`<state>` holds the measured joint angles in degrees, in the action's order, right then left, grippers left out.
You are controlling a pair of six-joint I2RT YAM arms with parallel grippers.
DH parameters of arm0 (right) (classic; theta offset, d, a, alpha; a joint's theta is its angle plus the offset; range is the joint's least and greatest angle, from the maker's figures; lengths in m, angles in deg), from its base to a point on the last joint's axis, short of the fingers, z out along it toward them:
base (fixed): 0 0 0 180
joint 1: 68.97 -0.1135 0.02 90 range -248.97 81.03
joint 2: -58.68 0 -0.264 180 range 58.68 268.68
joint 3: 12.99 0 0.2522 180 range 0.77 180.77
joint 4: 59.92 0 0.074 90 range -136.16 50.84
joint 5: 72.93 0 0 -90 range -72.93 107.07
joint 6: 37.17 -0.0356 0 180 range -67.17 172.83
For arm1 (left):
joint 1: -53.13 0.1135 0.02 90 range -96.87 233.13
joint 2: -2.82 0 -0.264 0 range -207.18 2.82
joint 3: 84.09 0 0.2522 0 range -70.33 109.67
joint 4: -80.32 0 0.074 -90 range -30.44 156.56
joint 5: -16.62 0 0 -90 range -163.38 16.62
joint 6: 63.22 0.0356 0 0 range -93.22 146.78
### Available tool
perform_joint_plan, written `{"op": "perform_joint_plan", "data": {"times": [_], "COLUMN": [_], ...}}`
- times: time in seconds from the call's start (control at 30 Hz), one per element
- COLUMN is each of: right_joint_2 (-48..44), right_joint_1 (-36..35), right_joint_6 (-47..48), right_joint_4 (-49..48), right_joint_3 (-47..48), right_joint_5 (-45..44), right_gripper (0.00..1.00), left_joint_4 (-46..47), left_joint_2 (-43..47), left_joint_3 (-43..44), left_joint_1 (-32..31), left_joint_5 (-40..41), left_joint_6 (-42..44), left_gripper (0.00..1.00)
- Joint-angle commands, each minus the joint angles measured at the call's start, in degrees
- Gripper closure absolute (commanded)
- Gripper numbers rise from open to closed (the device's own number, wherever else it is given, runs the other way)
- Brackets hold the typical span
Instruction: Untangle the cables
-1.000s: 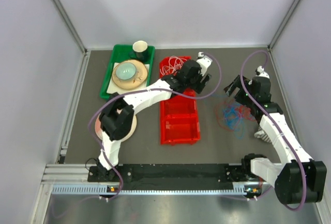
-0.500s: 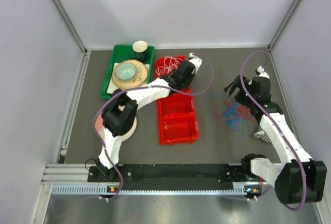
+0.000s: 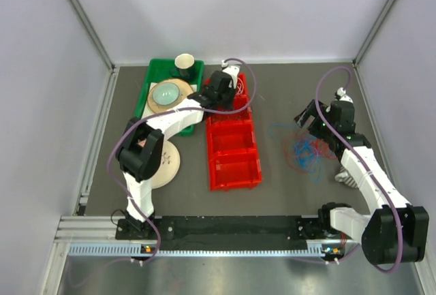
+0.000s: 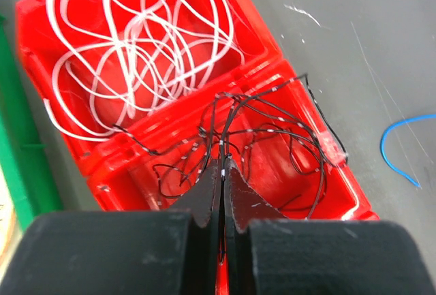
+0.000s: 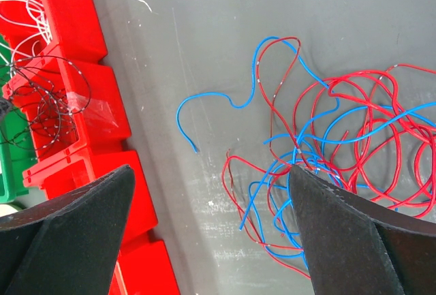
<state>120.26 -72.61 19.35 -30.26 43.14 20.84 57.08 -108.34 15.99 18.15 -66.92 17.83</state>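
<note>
My left gripper (image 4: pixel 223 169) is shut on a black cable (image 4: pixel 224 142) that rises from a loose black bundle in the second compartment of the red bin (image 4: pixel 271 70). White cables (image 4: pixel 146 36) fill the bin's far compartment. From above, the left gripper (image 3: pixel 219 95) hangs over the far end of the red bin (image 3: pixel 235 167). A tangle of red and blue cables (image 3: pixel 306 149) lies on the table to the right. The right gripper (image 3: pixel 306 115) is just behind it, open and empty. In the right wrist view the right gripper (image 5: pixel 211 169) stands wide open over the tangle's (image 5: pixel 320 152) left edge.
A green tray (image 3: pixel 144 104) with a plate, a bowl and a dark cup stands left of the bin. A pale plate (image 3: pixel 165 164) lies under the left arm's elbow. A small silvery object (image 3: pixel 343 176) sits by the right forearm. Walls enclose the table on three sides.
The left gripper has shut on a black cable and swung left and back, from the bin's right side to its far end. The right arm has stayed still and open.
</note>
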Motion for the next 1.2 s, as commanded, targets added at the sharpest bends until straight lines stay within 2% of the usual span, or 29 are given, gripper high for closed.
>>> {"op": "perform_joint_plan", "data": {"times": [0.0,0.43,0.5,0.53,0.63,0.7,1.0,1.07,1.17], "right_joint_2": [0.12,0.03,0.03,0.03,0.12,0.64,4.15,6.7,11.09], "right_joint_1": [-0.32,-0.32,-0.32,-0.4,-0.4,-0.32,-4.0,-4.88,-6.82], "right_joint_6": [-0.36,-0.28,-0.19,-0.28,-0.54,-0.63,-1.33,-1.59,-1.24], "right_joint_4": [-1.58,-1.75,-1.58,-1.57,-1.58,-1.66,-2.97,-3.68,-4.04], "right_joint_3": [1.22,1.66,1.75,1.84,2.19,2.89,8.33,9.66,14.04], "right_joint_5": [0.36,0.8,0.89,0.89,1.33,2.03,2.64,3.87,4.4], "right_gripper": [0.07,0.07,0.07,0.07,0.07,0.07,0.07,0.07,0.07], "left_joint_4": [1.66,-1.33,-3.26,-3.44,-3.71,-3.71,-4.86,-1.43,1.82], "left_joint_2": [-1.69,-6.36,-5.22,-3.73,-0.48,0.93,6.29,7.79,10.51], "left_joint_3": [-1.33,1.2,2.44,2.53,2.71,2.8,3.25,1.14,-2.82], "left_joint_1": [-0.35,-0.52,-0.61,-0.61,-0.79,-0.7,-0.7,-0.7,0.0], "left_joint_5": [-1.1,-4.0,-4.0,-4.08,-5.14,-6.19,-9.19,-8.22,-2.08], "left_joint_6": [-1.16,-0.54,-1.07,-1.16,-1.07,-0.98,-1.16,-1.68,-5.01], "left_gripper": [1.0,1.0,0.95,0.87,0.73,0.68,0.53,0.52,0.54]}}
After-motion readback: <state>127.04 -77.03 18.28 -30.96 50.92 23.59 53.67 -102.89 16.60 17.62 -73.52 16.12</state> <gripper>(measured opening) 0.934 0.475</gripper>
